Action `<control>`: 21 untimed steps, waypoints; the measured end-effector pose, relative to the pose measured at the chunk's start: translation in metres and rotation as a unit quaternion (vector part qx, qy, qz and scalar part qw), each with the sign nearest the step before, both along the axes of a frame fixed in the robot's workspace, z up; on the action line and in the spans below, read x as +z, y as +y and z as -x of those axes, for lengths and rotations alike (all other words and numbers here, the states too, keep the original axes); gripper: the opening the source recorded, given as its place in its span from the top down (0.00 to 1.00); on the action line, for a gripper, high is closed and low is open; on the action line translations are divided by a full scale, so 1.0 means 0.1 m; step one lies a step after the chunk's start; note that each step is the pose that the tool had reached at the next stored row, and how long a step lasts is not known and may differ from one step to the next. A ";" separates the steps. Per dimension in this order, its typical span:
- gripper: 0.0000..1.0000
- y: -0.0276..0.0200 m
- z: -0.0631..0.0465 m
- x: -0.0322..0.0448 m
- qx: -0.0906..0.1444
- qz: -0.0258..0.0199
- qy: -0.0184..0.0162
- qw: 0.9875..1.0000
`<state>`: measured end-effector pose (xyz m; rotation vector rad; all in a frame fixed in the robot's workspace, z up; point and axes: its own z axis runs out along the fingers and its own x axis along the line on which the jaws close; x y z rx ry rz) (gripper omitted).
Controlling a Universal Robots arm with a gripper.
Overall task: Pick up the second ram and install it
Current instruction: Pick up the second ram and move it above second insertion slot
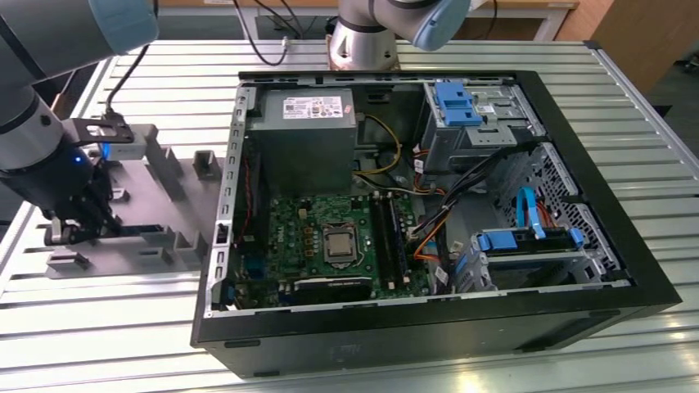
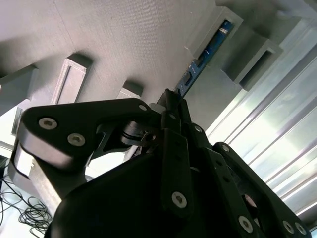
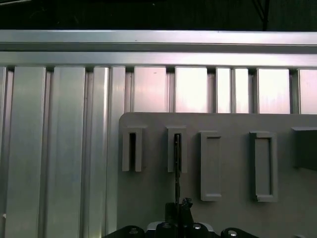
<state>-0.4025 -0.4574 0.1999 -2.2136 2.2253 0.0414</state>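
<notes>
The second ram [image 2: 208, 52] is a thin blue-green board standing on edge in the slotted posts of a grey moulded fixture [image 2: 124, 44]. My gripper [image 2: 171, 104] is down at one end of it, its black fingers closed against the board's two faces. In the first wrist view the ram [image 3: 177, 163] shows edge-on as a thin dark line running from a fixture [image 3: 233, 158] post slot to the gripper [image 3: 181, 208]. In the exterior view the gripper [image 1: 78, 229] is low over the fixture [image 1: 164, 176] at that view's left, with the ram [image 1: 140, 231] beside it.
An open computer case [image 1: 437, 327] lies on the ribbed metal table [image 1: 110, 327] to the exterior view's right of the fixture. Inside are a green motherboard [image 1: 327, 221], long black slot rails [image 1: 388, 237], a power supply [image 1: 306, 131], cables and blue drive brackets [image 1: 525, 241].
</notes>
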 end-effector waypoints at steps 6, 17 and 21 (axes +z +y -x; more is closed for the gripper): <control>0.86 0.000 0.00 0.094 0.000 0.000 0.000 1.000; 0.86 0.000 0.00 0.281 0.000 0.000 0.000 1.000; 0.86 0.000 0.00 0.327 0.000 0.000 0.000 1.000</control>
